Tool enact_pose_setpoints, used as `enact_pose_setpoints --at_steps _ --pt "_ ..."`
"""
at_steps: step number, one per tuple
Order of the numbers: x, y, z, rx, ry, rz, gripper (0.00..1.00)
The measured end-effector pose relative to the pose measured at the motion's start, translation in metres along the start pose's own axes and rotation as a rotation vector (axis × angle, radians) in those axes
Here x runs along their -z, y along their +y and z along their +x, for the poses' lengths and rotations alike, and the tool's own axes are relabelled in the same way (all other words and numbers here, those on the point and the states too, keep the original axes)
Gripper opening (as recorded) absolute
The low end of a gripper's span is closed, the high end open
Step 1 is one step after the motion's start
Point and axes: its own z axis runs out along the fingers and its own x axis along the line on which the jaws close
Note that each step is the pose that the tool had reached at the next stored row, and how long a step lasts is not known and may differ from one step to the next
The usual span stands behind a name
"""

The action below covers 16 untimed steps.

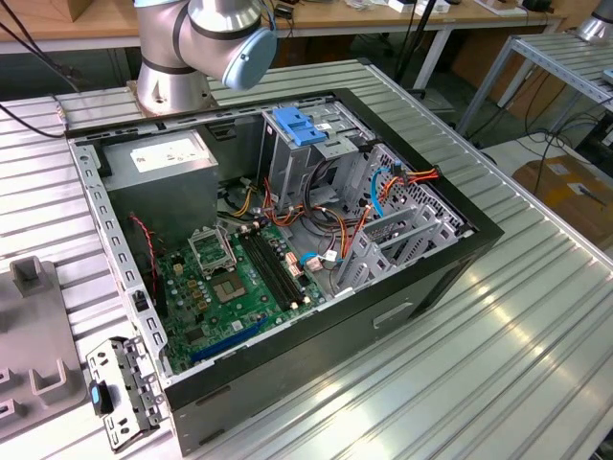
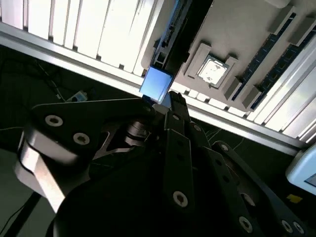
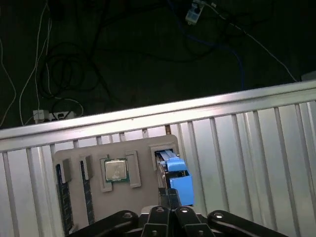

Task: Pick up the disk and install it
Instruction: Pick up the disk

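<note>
The disk (image 3: pixel 180 184) stands on edge in a slot of a grey parts tray (image 3: pixel 98 153), its blue side rail showing brightly; in the second wrist view the disk (image 2: pixel 157 84) runs away as a dark slab with a pale blue end. My gripper (image 3: pixel 170 196) sits right at the disk's near end, its black fingers drawn together and above the rail. In the second wrist view the gripper (image 2: pixel 171 101) is above the same blue end. The open computer case (image 1: pixel 316 316) lies on the ribbed table in the exterior view.
The tray (image 2: pixel 232 44) also holds a processor (image 3: pixel 116 170) and memory sticks (image 3: pixel 63 197). Beyond it are the table edge and a dark floor with cables. In the case are a drive cage with a blue bracket (image 1: pixel 300 126), a power-supply box (image 1: pixel 163 153) and a motherboard (image 1: pixel 235 283).
</note>
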Motion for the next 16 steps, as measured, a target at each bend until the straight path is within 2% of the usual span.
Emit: enact_pose_setpoints --at_steps 6,7,8,9,10,11,16 --pt "-0.0013 0.0003 -0.0033 0.019 0.0010 -0.0005 0.11" --pt "-0.0015 0.0002 -0.0037 0.026 0.0013 -0.0006 0.17" --pt "-0.0016 0.0000 -0.0040 0.035 0.0016 -0.0007 0.17" --pt "-0.0017 -0.0001 -0.0042 0.044 0.0021 -0.0009 0.24" --pt "-0.0017 -0.0002 -0.0043 0.049 0.0023 -0.0010 0.24" --pt "-0.0017 -0.0001 -0.0044 0.056 0.0028 -0.0013 0.30" --pt "-0.0018 -0.0001 -0.0044 0.084 0.0041 -0.0019 0.30"
